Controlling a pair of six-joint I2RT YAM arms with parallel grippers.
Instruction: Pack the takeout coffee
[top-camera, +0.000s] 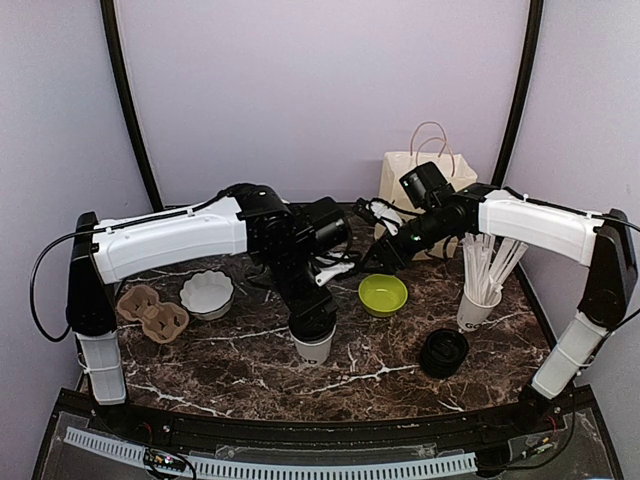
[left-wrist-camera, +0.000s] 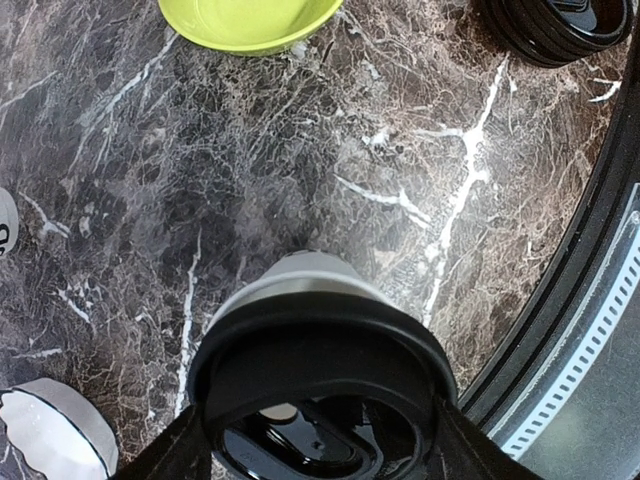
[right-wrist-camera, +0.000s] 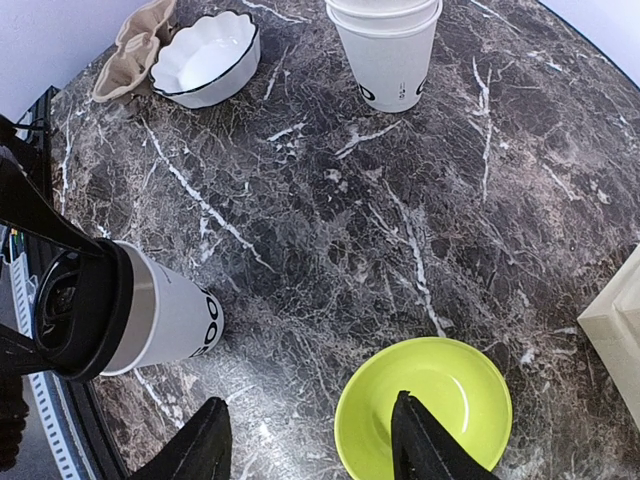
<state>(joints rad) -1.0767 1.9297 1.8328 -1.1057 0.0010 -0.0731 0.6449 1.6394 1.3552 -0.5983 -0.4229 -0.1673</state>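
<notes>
A white takeout coffee cup with dark lettering stands at the table's front middle. My left gripper comes down on it from above. In the left wrist view the gripper has a finger on each side of the cup's black lid and is shut on it. The right wrist view shows the same cup and lid at the left. A stack of lidless white cups stands further back. My right gripper is open and empty, one finger over the lime-green bowl.
The green bowl sits mid-table. A stack of black lids lies front right, a cup of white sticks behind it. A paper bag stands at the back. A white fluted bowl and a cardboard cup carrier lie left.
</notes>
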